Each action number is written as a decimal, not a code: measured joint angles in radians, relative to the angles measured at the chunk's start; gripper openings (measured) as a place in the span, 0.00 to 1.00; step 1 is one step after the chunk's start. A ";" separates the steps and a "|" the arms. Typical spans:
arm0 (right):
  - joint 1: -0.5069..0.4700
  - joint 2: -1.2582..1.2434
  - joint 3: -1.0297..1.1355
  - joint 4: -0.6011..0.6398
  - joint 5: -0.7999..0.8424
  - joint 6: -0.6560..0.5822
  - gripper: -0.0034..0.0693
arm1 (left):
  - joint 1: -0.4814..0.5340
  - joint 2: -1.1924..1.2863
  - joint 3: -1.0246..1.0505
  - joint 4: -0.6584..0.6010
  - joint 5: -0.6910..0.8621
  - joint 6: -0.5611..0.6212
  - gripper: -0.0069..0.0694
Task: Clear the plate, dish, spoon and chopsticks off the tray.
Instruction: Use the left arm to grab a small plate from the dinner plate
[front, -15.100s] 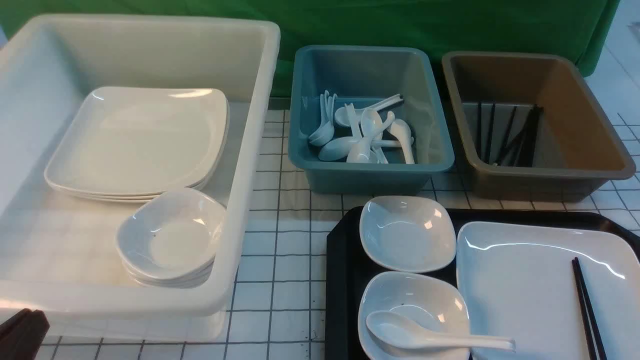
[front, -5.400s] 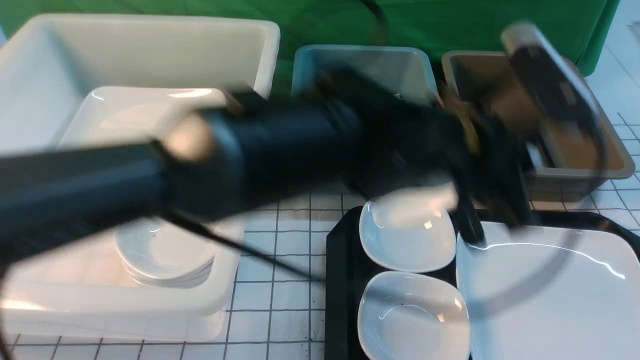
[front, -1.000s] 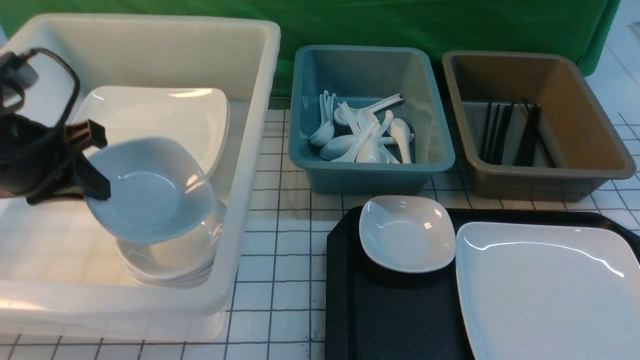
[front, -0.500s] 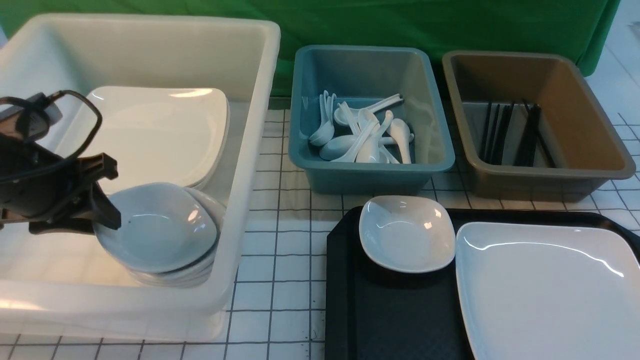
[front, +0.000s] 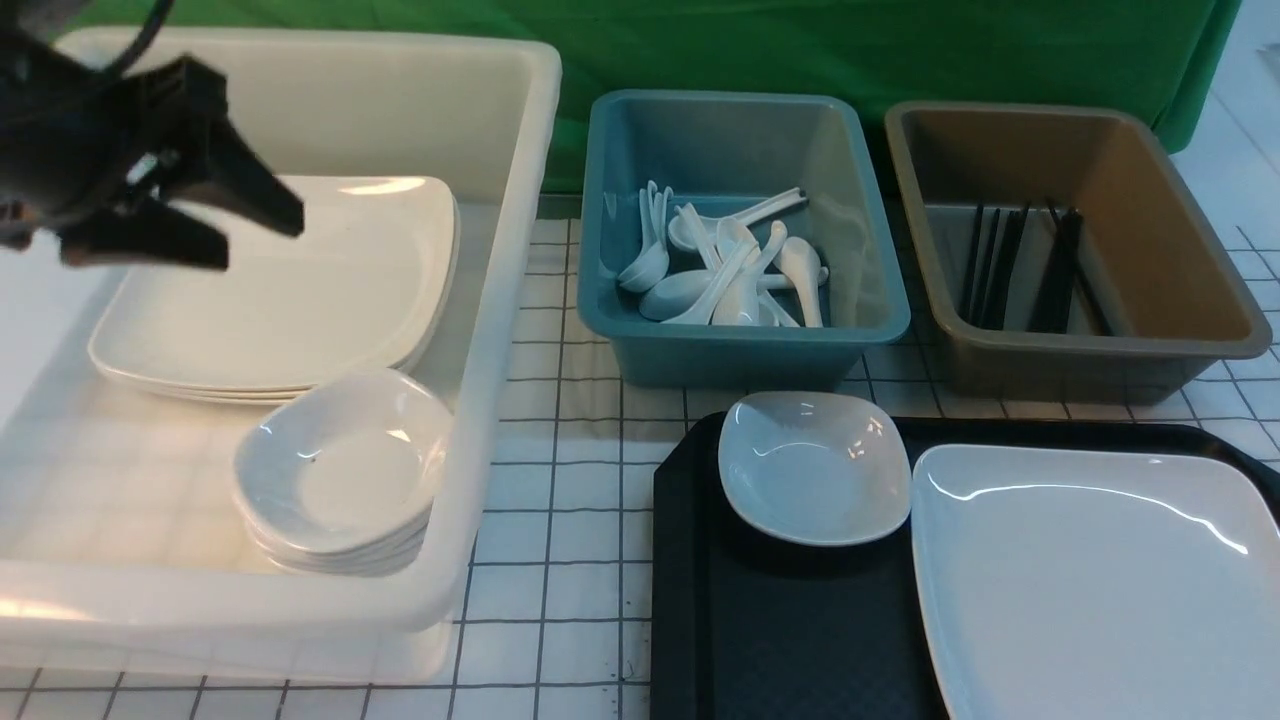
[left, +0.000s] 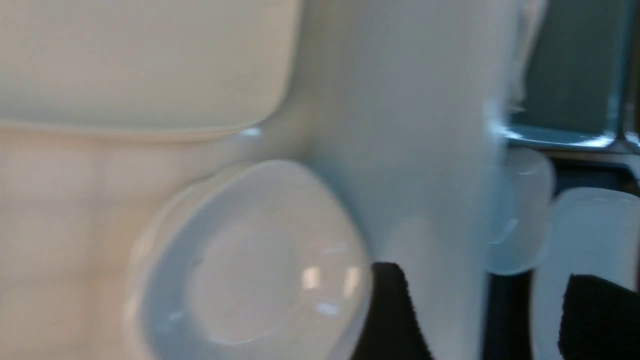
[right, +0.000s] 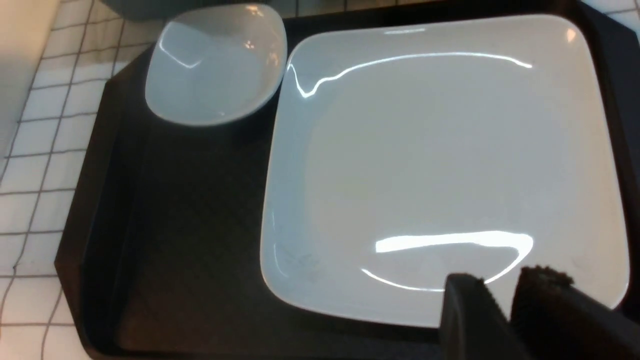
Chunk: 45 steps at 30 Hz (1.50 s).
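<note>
The large white square plate (front: 1090, 580) lies on the right of the black tray (front: 780, 630). One small white dish (front: 815, 465) sits at the tray's far left corner. The plate (right: 440, 165), dish (right: 217, 62) and tray (right: 190, 225) also show in the right wrist view. My left gripper (front: 262, 238) is open and empty, raised over the stacked plates in the white bin. My right gripper (right: 502, 280) is part open and empty above the plate's near edge; it is out of the front view. No spoon or chopsticks lie on the tray.
A big white bin (front: 500, 300) at the left holds stacked plates (front: 290, 300) and a stack of small dishes (front: 345, 475). A blue bin (front: 600, 250) holds several white spoons (front: 730, 275). A brown bin (front: 1190, 270) holds several black chopsticks (front: 1010, 265).
My left gripper has let go of the small dish onto the dish stack in the white bin, then risen up and back, open. The tray's plate and dish have not moved.
</note>
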 joint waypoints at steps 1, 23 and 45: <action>0.000 0.000 0.000 0.000 -0.001 0.000 0.31 | -0.015 -0.001 -0.005 -0.010 0.001 0.007 0.52; 0.000 0.000 0.000 0.000 -0.013 -0.004 0.34 | -1.049 0.329 -0.056 0.790 -0.331 0.019 0.26; 0.000 0.000 0.000 0.000 0.014 -0.020 0.36 | -1.060 0.530 -0.056 0.973 -0.594 0.000 0.72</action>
